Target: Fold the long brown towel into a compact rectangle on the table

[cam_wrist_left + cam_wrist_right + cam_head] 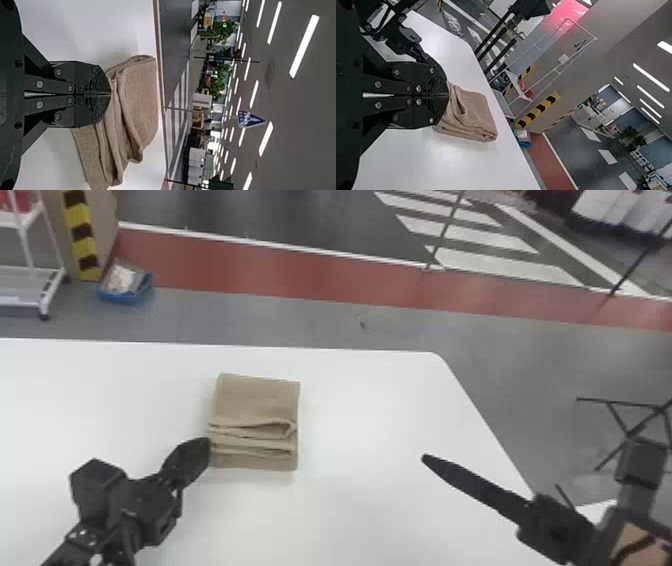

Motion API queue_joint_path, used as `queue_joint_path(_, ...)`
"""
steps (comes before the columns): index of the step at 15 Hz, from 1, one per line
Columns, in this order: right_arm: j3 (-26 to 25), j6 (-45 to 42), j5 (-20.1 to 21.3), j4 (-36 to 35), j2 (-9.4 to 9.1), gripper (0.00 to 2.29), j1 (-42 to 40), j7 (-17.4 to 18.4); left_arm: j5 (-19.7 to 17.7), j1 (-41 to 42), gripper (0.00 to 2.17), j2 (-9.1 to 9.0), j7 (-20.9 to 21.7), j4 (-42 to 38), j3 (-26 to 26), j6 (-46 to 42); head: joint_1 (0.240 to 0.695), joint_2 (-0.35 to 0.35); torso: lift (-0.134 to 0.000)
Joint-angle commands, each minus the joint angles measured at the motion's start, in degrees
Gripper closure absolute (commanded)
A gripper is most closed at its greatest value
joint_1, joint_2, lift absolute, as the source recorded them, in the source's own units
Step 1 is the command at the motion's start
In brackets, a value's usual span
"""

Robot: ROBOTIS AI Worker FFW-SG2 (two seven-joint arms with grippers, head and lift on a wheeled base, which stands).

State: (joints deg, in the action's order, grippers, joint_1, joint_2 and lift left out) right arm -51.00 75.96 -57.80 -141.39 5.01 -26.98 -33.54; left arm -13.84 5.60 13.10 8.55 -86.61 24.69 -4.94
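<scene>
The brown towel (257, 400) lies folded into a layered, roughly rectangular bundle on the white table, its folds stacked toward the near side. At its near left corner is my left gripper (202, 445), fingers together. In the left wrist view the shut left gripper (110, 94) overlaps the edge of the towel (138, 95); whether it touches cloth I cannot tell. Well to the right of the towel, over the table, is my right gripper (426, 459). The right wrist view has the right gripper (448, 95) shut, with the towel (474, 113) beyond its tips.
The white table (370, 405) extends around the towel, its right edge slanting behind the right gripper. On the floor beyond stand a blue bin (125, 290) and a white rack (30, 275) at the far left, and a black folding stand (625, 405) at the right.
</scene>
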Motion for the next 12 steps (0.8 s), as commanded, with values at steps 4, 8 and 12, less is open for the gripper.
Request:
queue_joint_path(4, -2.35, 0.99, -1.17, -0.11, 0.09, 1.71, 0.00, -0.12, 0.30, -2.26, 1.62, -0.97, -0.28, 4.34, 1.41, -2.30, 0.695, -0.336, -0.124)
queue_joint_path(8, -2.70, 0.81, -1.08, 0.42, 0.18, 1.71, 0.53, -0.12, -0.84, 2.13, 1.62, 0.43, -0.20, -4.62, 0.09, -1.60, 0.695, -0.350, -0.124)
queue_joint_path(12, -2.08, 0.81, -0.91, 0.68, 0.00, 1.71, 1.40, -0.12, -0.13, 1.87, 1.62, 1.14, -0.72, -6.73, -2.63, -1.07, 0.695, -0.350, -0.124)
